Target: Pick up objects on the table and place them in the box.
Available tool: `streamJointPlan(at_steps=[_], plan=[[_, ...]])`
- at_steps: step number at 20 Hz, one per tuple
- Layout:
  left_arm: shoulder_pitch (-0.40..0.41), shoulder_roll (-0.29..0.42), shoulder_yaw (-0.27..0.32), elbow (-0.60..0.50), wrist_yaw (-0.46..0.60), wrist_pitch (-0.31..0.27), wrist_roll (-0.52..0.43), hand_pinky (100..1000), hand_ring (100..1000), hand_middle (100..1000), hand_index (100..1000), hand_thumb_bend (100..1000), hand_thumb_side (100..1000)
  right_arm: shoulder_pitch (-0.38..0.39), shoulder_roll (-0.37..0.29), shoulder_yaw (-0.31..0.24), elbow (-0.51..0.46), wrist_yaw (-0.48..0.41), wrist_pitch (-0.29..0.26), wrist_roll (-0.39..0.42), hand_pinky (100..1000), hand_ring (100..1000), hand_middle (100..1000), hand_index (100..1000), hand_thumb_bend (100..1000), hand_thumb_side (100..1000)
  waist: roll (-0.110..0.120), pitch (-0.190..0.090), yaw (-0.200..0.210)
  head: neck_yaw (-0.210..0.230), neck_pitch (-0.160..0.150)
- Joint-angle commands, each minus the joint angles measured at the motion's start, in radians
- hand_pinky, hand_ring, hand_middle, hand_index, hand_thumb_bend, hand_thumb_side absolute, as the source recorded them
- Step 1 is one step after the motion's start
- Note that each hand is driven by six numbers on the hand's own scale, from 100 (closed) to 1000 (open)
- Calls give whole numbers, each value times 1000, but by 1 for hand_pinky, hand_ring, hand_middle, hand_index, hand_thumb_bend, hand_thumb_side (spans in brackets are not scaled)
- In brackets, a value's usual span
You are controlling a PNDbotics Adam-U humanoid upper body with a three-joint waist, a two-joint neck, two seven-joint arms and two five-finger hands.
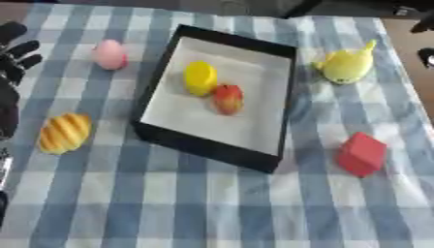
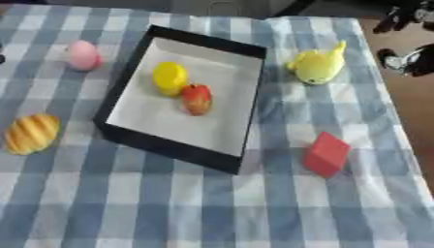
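Left hand (image 1: 17, 53) hangs at the table's left edge, well left of the box (image 1: 280, 104), black fingers spread and holding nothing; the right hand is at the view's top right edge. Inside the box a yellow round piece (image 1: 200, 77) touches a red-orange fruit (image 1: 227, 99). Left of the box lie a round pink toy (image 1: 110, 54) and a ridged golden bread roll (image 1: 64, 132); right of it, a soft-looking yellow whale toy (image 1: 346, 65) and a red block (image 1: 362, 154). The whale toy looks the nearest target for the right hand: wrap it from above, since its rounded body may roll on the checked cloth (image 1: 212, 208).
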State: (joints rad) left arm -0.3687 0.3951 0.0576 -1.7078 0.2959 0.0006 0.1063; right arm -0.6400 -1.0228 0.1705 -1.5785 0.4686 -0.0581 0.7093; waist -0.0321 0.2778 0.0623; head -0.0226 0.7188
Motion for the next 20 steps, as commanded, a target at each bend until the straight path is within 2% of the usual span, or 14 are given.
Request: streamJointPlan(at_steps=[1, 6, 12, 15, 20], plan=[[-7, 27, 1, -13, -7, -1, -4, 847, 808, 822, 822, 124, 810, -27, -24, 8, -22, -8, -9, 17, 933, 892, 848, 886, 100, 574, -12, -35, 1, -8, 2], [-10, 25, -1, -13, -7, 0, -6, 847, 809, 822, 822, 124, 810, -60, 4, 30, -18, -2, -17, 18, 933, 896, 861, 900, 100, 557, -11, -35, 4, -13, 1], [-16, 22, -3, -14, -6, 1, -7, 847, 809, 823, 822, 125, 810, -110, 45, 43, 19, 8, -27, -28, 933, 907, 874, 923, 100, 435, -11, -28, 11, -18, -5], [-23, 19, -3, -17, -5, 2, -7, 847, 809, 822, 822, 126, 810, -128, 63, 46, 47, 5, -37, -46, 936, 912, 875, 924, 100, 341, -12, -20, 17, -23, -13], [-38, 15, -2, -24, -3, 1, -3, 847, 809, 821, 821, 127, 808, -148, 86, 51, 77, 8, -63, -61, 941, 917, 875, 923, 100, 284, -13, -2, 30, -36, -31]])
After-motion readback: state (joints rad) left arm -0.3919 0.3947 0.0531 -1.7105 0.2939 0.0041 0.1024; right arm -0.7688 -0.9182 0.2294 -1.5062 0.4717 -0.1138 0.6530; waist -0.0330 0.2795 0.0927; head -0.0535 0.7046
